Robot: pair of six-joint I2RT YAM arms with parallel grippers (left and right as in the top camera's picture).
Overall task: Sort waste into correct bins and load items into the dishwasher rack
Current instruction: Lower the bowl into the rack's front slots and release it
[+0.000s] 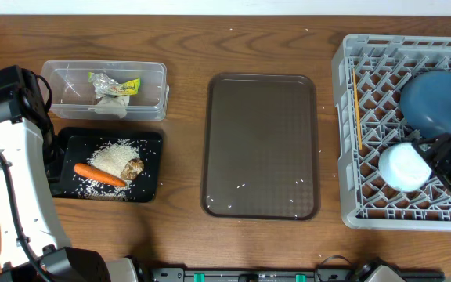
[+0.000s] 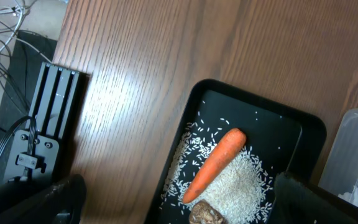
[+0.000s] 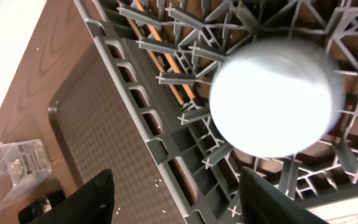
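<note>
The grey dishwasher rack (image 1: 351,188) at the right holds wooden chopsticks (image 1: 357,110), a dark-blue bowl (image 1: 438,102) and an upside-down pale bowl (image 1: 404,166) (image 3: 272,93). My right gripper (image 1: 445,160) (image 3: 179,199) stands open just beside the pale bowl, nothing between its fingers. At the left, the black tray (image 1: 149,168) carries a carrot (image 1: 99,175) (image 2: 216,163), rice (image 1: 114,154) and a brown lump (image 1: 134,167). My left gripper (image 1: 53,160) (image 2: 182,205) hangs wide open over this tray's end. The clear tub (image 1: 69,74) holds a wrapper (image 1: 120,84) and tissue (image 1: 114,100).
A large dark brown serving tray (image 1: 261,145) lies mid-table between the bins and the rack, with a few stray rice grains on it. The left arm's base stands at the table's front edge.
</note>
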